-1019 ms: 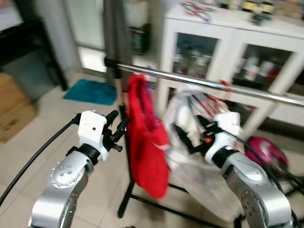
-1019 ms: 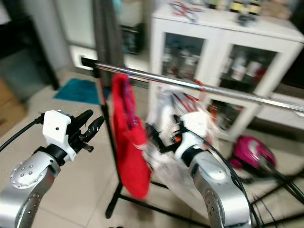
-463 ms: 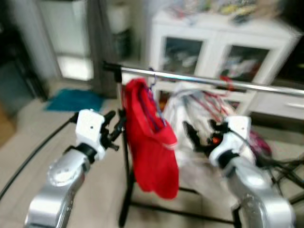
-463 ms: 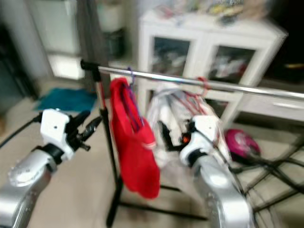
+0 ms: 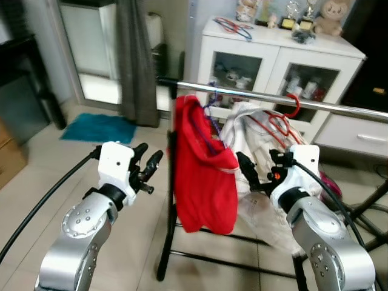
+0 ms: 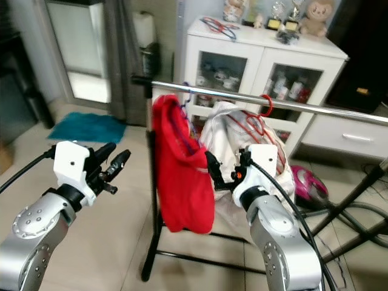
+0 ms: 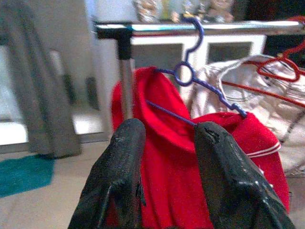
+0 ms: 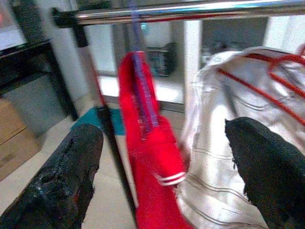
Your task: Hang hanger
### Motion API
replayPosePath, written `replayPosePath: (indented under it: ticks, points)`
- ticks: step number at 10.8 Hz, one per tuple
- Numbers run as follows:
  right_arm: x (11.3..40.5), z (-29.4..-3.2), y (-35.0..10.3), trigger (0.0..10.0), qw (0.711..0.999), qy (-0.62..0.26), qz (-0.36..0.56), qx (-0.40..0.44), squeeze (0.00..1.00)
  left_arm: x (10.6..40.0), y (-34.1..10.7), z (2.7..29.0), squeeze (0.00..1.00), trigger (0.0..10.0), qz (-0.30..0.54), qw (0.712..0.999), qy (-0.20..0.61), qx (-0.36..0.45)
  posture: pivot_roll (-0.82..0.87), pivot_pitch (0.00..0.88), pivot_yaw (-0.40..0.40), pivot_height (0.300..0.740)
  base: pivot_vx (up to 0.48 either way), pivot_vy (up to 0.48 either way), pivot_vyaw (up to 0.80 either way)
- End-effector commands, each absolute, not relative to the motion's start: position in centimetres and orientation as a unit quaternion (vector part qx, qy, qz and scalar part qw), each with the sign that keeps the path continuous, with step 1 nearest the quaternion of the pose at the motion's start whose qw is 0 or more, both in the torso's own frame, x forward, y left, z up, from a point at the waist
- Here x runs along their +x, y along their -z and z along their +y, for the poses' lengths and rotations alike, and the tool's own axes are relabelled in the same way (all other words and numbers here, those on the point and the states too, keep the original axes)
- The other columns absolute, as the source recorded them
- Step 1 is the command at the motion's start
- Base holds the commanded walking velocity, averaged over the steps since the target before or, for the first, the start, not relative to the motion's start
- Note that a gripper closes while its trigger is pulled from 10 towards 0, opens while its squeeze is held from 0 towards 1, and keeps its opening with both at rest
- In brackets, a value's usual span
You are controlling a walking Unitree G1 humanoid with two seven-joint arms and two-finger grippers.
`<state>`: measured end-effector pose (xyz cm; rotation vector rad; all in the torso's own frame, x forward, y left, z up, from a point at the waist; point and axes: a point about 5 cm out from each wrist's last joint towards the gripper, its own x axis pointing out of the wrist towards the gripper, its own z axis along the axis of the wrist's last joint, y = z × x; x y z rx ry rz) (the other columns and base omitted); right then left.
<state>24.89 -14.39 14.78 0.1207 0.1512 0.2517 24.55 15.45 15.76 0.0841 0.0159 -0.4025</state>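
A red shirt (image 5: pixel 203 170) hangs on a blue hanger (image 7: pixel 190 78) hooked over the chrome rail (image 5: pixel 273 100) of a clothes rack. Beside it on the same rail, a white garment (image 5: pixel 257 130) hangs on a red hanger (image 6: pixel 265 109). My left gripper (image 5: pixel 147 161) is held out to the left of the red shirt, apart from it, open and holding nothing. My right gripper (image 5: pixel 259 170) is raised in front of the white garment, just right of the red shirt, its fingers (image 8: pixel 66 176) spread wide and holding nothing.
The rack's black post and base (image 5: pixel 212 257) stand on the tiled floor. A white glass-door cabinet (image 5: pixel 273 54) is behind it, a grey curtain (image 5: pixel 134 60) and teal mat (image 5: pixel 100 128) at left. A pink appliance (image 6: pixel 306 185) and black stand legs (image 6: pixel 357 200) lie right.
The whole picture has shifted and sharpened, so the camera moved. Both arms keep the same raised pose with open fingers. Nothing was taken hold of or let go.
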Motion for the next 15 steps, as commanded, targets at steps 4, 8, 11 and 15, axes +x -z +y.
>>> replayPosePath:
  ticks: [4, 8, 11, 15]
  points:
    - [25.43, -14.07, -15.00, 10.0, 0.986, -0.143, 0.072, 0.037, 0.00, 24.31, -15.60, 15.40, 0.00, 10.0, 0.015, 0.979, 0.200, 0.049, 0.04, 0.000, -0.056, 0.740, 0.000, 0.000, 0.00]
    - [25.37, -14.49, -14.71, 10.0, 0.988, -0.119, 0.072, 0.059, 0.00, 24.45, -15.58, 15.34, 0.00, 10.0, 0.015, 0.977, 0.205, 0.050, 0.03, 0.000, -0.047, 0.740, 0.278, 0.000, 0.00]
    - [25.28, -14.43, -14.61, 10.0, 0.989, -0.117, 0.073, 0.061, 0.00, 24.49, -15.55, 15.39, 0.00, 10.0, 0.017, 0.977, 0.208, 0.049, 0.03, 0.000, -0.045, 0.740, 0.296, 0.000, 0.00]
    - [25.28, -14.05, -14.67, 10.0, 0.988, -0.132, 0.072, 0.038, 0.00, 24.43, -15.54, 15.46, 0.00, 10.0, 0.017, 0.976, 0.210, 0.049, 0.03, 0.000, -0.046, 0.740, 0.299, 0.000, 0.00]
